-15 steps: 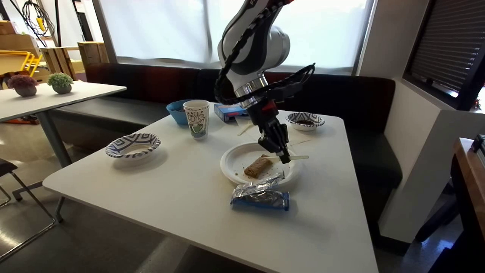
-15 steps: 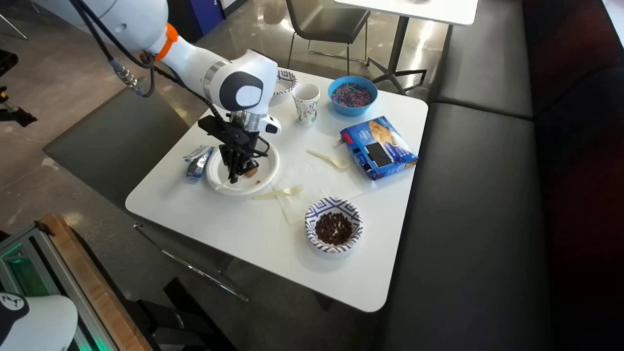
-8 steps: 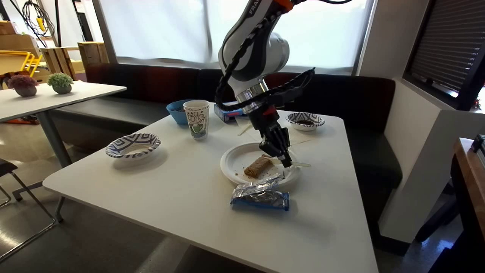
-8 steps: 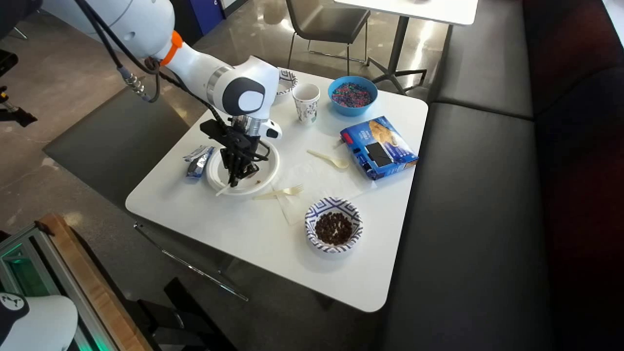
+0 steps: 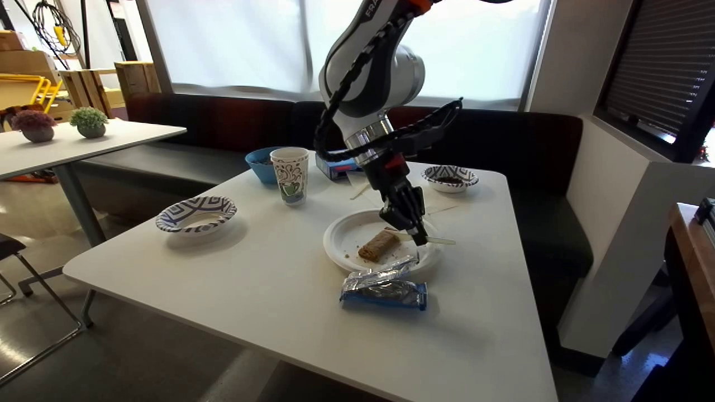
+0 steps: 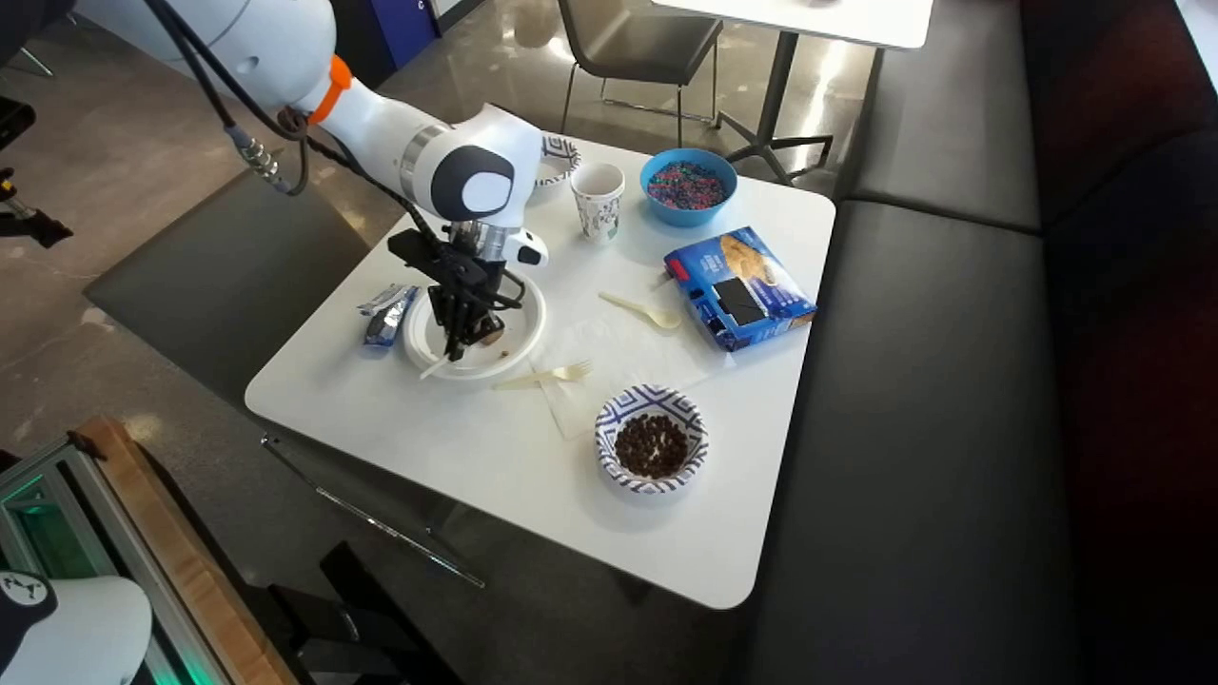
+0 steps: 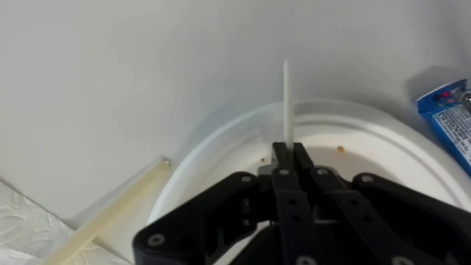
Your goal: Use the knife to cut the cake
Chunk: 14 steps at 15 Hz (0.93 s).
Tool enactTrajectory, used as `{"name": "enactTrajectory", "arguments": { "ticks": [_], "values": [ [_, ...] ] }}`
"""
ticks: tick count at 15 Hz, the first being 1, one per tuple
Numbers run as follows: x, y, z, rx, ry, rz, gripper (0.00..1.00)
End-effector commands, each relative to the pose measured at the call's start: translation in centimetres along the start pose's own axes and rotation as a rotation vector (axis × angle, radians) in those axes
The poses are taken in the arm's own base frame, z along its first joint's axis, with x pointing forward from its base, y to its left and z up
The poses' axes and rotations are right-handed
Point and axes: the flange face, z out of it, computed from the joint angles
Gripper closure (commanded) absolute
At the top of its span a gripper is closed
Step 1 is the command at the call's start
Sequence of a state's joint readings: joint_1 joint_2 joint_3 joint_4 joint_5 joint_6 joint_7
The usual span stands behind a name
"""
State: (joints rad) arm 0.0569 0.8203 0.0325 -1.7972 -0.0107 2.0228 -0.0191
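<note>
My gripper (image 5: 420,239) is shut on the pale knife (image 5: 441,240), just above the white plate (image 5: 332,249). The knife's free end points away from the cake, past the plate rim. Its other end overlaps the far end of the brown cake (image 5: 379,246); I cannot tell how deep it presses. In an exterior view the gripper (image 6: 457,352) partly hides the cake (image 6: 492,337), and the knife end (image 6: 435,368) sticks out. In the wrist view the knife (image 7: 288,99) is pinched between the fingertips (image 7: 291,147); the cake is hidden there.
A blue-silver wrapped packet (image 5: 385,287) lies against the plate's near side. A pale fork (image 6: 547,377) and spoon (image 6: 642,310) lie near a napkin (image 6: 618,357). A paper cup (image 5: 290,176), patterned bowls (image 5: 196,215) (image 6: 652,438), a blue bowl (image 6: 687,185) and a blue box (image 6: 740,288) surround them.
The gripper and knife first lowered, with the knife's free end dropping, then shifted back slightly. In the last half second the plate and cake slid slightly with the knife.
</note>
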Motion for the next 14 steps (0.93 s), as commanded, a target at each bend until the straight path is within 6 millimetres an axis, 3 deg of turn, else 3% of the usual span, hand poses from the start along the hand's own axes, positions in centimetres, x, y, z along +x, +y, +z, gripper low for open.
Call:
{"name": "enactTrajectory", "arguments": {
  "ticks": [1, 10, 14],
  "values": [
    [-0.4, -0.5, -1.2, -0.014, 0.036, 0.015, 0.99],
    [-2.3, -0.7, -3.4, 0.009, -0.013, -0.011, 0.99],
    [-2.6, 0.6, -4.0, 0.052, -0.032, -0.019, 0.99]
  ]
}}
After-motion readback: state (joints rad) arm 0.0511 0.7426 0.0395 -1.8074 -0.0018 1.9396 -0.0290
